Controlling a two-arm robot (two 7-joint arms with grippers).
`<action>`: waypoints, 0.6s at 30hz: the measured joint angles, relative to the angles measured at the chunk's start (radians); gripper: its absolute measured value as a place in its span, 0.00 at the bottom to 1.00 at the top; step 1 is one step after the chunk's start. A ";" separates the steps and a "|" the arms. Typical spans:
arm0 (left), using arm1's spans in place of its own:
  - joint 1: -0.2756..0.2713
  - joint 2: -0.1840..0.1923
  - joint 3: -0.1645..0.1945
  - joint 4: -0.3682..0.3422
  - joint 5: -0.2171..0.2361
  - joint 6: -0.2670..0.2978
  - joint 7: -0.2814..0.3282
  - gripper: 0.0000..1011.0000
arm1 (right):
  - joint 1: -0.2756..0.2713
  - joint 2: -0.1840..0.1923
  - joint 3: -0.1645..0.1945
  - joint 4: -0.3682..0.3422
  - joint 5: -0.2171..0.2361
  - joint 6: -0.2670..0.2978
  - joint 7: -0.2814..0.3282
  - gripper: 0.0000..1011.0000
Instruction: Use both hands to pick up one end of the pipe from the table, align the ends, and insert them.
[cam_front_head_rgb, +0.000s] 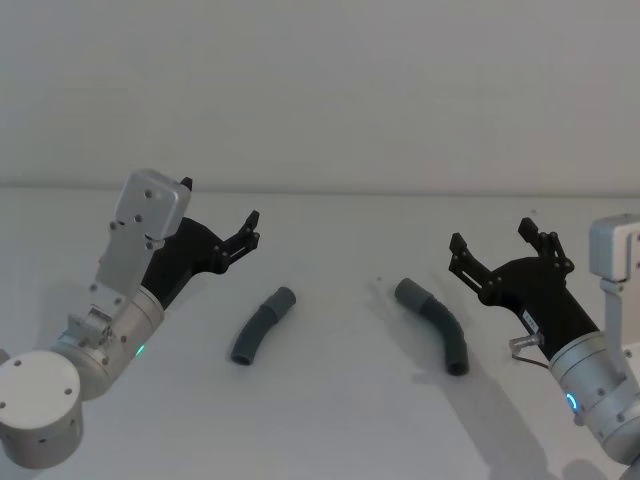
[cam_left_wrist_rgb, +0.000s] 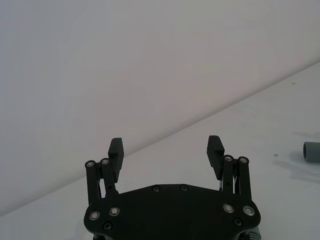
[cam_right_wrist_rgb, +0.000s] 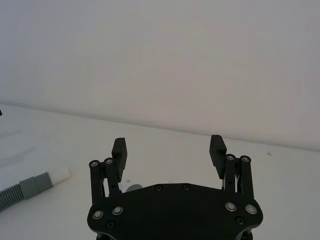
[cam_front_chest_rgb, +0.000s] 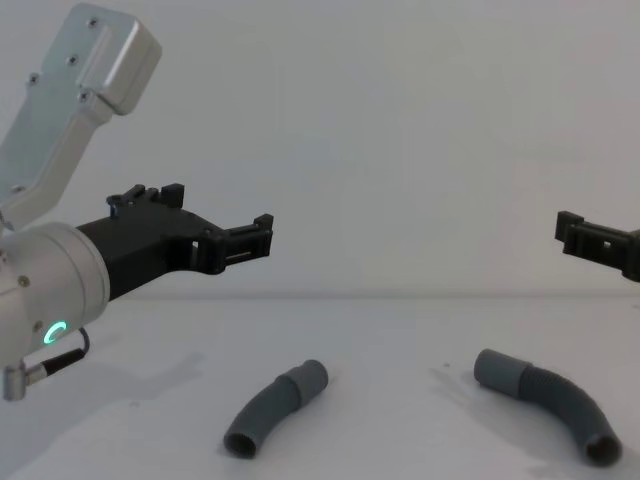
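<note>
Left end effector (cam_front_head_rgb: 220, 205) (cam_left_wrist_rgb: 165, 145) (cam_front_chest_rgb: 220, 210): fingers spread wide, nothing between them. It hangs above the surface (cam_front_head_rgb: 340, 430), left of and beyond the shorter hose (cam_front_head_rgb: 262, 325) (cam_front_chest_rgb: 275, 405), not touching it, and points forward and to the right.

Right end effector (cam_front_head_rgb: 492, 235) (cam_right_wrist_rgb: 167, 144): fingers equally wide apart, nothing held. It hangs above the surface just right of the longer hose (cam_front_head_rgb: 435, 322) (cam_front_chest_rgb: 545, 400), clear of it, and points forward and to the left.

Shorter hose: lies flat on the surface, left of centre. Its long axis runs from near-left to far-right in a slight bend. Its smooth cuff (cam_front_head_rgb: 283, 298) (cam_front_chest_rgb: 308, 380) is at the far-right end.

Longer hose: lies flat, right of centre. Its axis curves from far-left to near-right, with its cuff (cam_front_head_rgb: 408, 292) (cam_front_chest_rgb: 495, 370) at the far-left end.

The two cuffs are the nearest ends of the pieces, with bare surface between them.

The right wrist view shows a ribbed hose end with a grey cuff and white sleeve (cam_right_wrist_rgb: 59, 175). I cannot tell which piece it is.
</note>
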 joint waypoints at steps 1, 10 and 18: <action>0.000 0.000 0.000 0.000 0.000 0.000 0.000 0.99 | 0.000 0.000 0.000 0.000 0.000 0.000 0.000 0.99; 0.000 0.000 0.000 0.000 0.000 0.000 0.000 0.99 | 0.000 0.000 0.000 0.000 0.000 0.000 0.000 0.99; 0.000 0.000 0.000 0.000 0.000 0.000 0.000 0.99 | 0.000 0.000 0.000 0.000 0.000 0.000 0.000 0.99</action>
